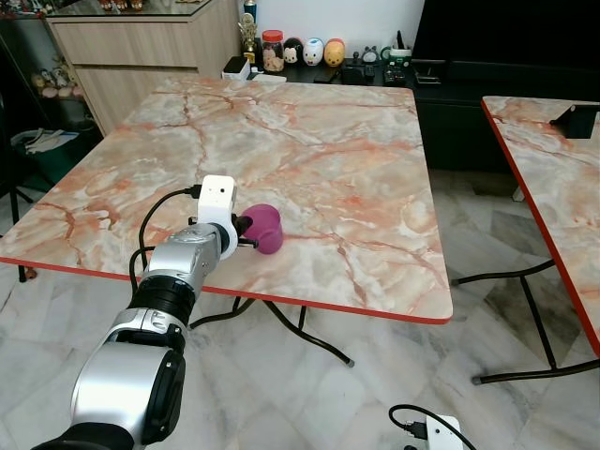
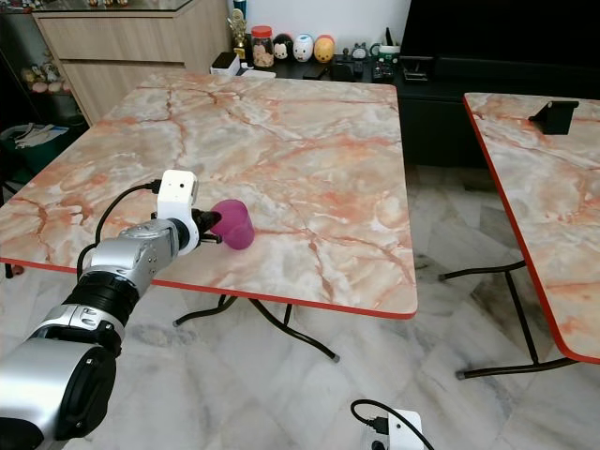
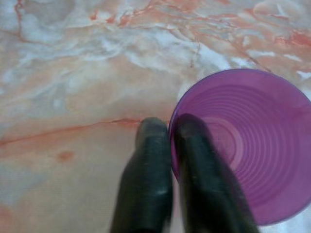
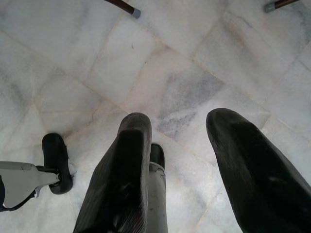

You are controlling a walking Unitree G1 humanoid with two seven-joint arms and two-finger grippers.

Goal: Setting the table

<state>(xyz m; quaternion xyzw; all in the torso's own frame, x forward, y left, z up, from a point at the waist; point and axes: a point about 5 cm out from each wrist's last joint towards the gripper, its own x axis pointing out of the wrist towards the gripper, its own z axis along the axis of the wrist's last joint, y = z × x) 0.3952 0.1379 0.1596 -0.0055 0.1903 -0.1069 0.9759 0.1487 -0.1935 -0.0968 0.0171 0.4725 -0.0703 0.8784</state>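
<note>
Here, left gripper [image 3: 170,145] pinched on the rim of the purple cup [image 1: 265,228]: one black finger inside the wall, the other outside, cup wall clamped between. Cup at the fingertips and just beyond, apparently set on the marble table [image 1: 319,141], well in from the near red edge, mouth turned sideways toward the wrist camera.

Step in hand, by judgement: picking up the cup as part of laying the table (grip seemingly reached, lift not yet made). Next move calls for keeping the fingers closed, then lifting the light cup clear of the table.

Cup: translucent purple plastic, round, concentric ridges stepping down the inside to a flat base; thin-walled, likely light and easy to tip. Tabletop: glossy peach-and-white marble pattern with rust veins, hard and smooth, red trim, thin black bent legs.

Further out, right gripper [image 4: 177,160] hanging low over pale marble floor tiles [image 4: 184,53], fingers spread apart, nothing between them.
</note>
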